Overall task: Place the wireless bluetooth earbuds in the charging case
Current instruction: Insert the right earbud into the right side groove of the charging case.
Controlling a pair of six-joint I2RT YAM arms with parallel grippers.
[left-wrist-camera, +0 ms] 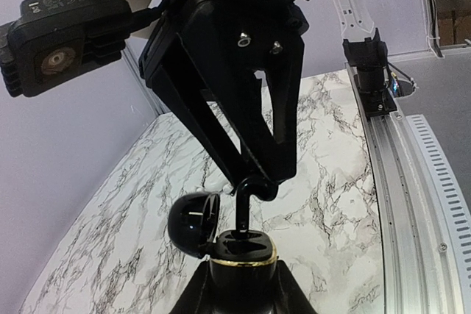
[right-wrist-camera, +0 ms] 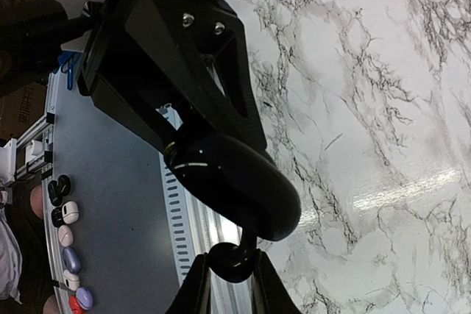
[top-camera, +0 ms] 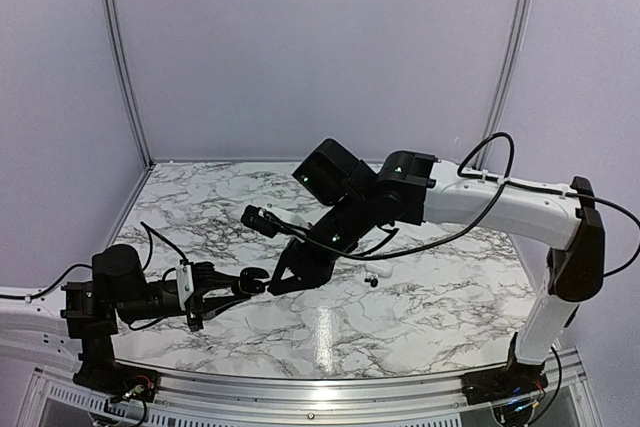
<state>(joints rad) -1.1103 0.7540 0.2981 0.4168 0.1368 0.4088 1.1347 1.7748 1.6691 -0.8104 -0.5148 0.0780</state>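
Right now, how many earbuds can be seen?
2. One earbud is pinched in the right gripper over the open charging case; the second earbud, a tiny dark speck, lies on the table further right. The case's sockets are partly hidden.

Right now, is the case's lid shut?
No, the lid hangs flipped open beside the gold-rimmed case.
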